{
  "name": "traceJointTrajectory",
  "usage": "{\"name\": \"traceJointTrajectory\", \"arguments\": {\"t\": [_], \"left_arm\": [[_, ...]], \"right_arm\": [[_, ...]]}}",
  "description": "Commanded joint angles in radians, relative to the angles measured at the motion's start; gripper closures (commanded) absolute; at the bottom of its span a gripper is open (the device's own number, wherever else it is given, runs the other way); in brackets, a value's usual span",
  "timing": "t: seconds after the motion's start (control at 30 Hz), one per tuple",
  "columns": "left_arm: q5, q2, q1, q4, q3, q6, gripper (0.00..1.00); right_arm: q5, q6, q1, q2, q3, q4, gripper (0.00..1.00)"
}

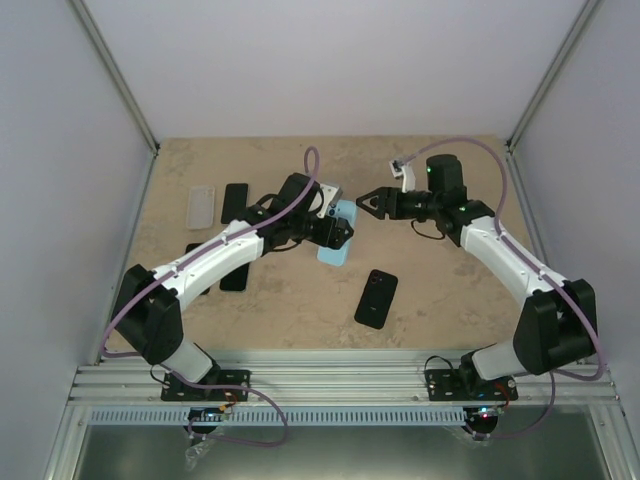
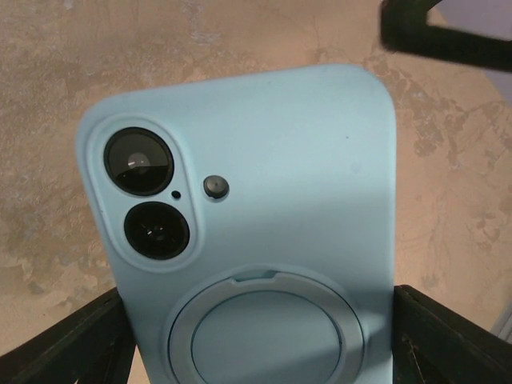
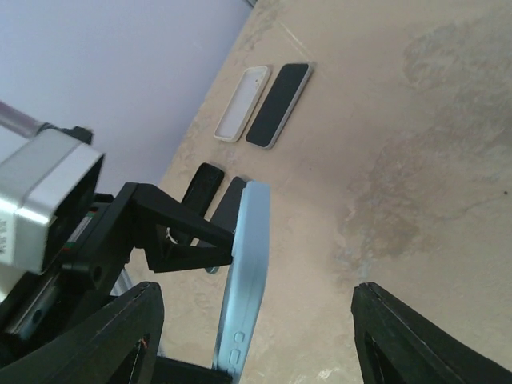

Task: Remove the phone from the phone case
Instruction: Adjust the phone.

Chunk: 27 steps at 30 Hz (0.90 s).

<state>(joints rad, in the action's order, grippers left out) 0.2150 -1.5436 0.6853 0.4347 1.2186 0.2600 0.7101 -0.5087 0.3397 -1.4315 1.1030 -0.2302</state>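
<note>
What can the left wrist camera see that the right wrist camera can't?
Only the left wrist view shows the flat back of the blue phone case: two round lenses and a ring. Only the right wrist view shows its thin edge with side buttons, plus a white case and a dark phone lying farther off. Both show the left claw gripping the blue phone case, with the tan table behind.
</note>
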Motion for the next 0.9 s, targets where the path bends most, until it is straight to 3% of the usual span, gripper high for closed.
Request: {"name": "traceJointTrajectory", "arguments": {"t": [0.0, 0.23, 0.53, 0.57, 0.63, 0.73, 0.87], "left_arm": [[0.025, 0.014, 0.003, -0.057, 0.055, 0.013, 0.69], [0.028, -0.022, 0.016, -0.05, 0.09, 0.01, 0.69], [-0.019, -0.057, 0.016, -0.013, 0.14, -0.028, 0.67], [-0.03, -0.061, 0.016, -0.007, 0.148, -0.035, 0.62], [-0.061, -0.07, 0.016, 0.009, 0.171, -0.052, 0.44], [-0.123, -0.078, 0.016, 0.041, 0.214, -0.107, 0.02], [-0.191, -0.057, 0.016, 0.103, 0.256, -0.192, 0.01]], "right_arm": [[0.042, -0.052, 0.01, -0.03, -0.007, 0.038, 0.35], [0.045, -0.045, 0.042, -0.067, 0.0, 0.04, 0.5], [0.04, -0.061, 0.04, -0.101, 0.039, 0.02, 0.99], [0.044, -0.07, 0.037, -0.108, 0.051, 0.015, 0.99], [0.053, -0.093, 0.029, -0.122, 0.071, 0.008, 1.0], [0.05, -0.141, 0.004, -0.132, 0.084, 0.008, 0.99], [0.018, -0.213, -0.045, -0.127, 0.087, -0.006, 1.0]]}}
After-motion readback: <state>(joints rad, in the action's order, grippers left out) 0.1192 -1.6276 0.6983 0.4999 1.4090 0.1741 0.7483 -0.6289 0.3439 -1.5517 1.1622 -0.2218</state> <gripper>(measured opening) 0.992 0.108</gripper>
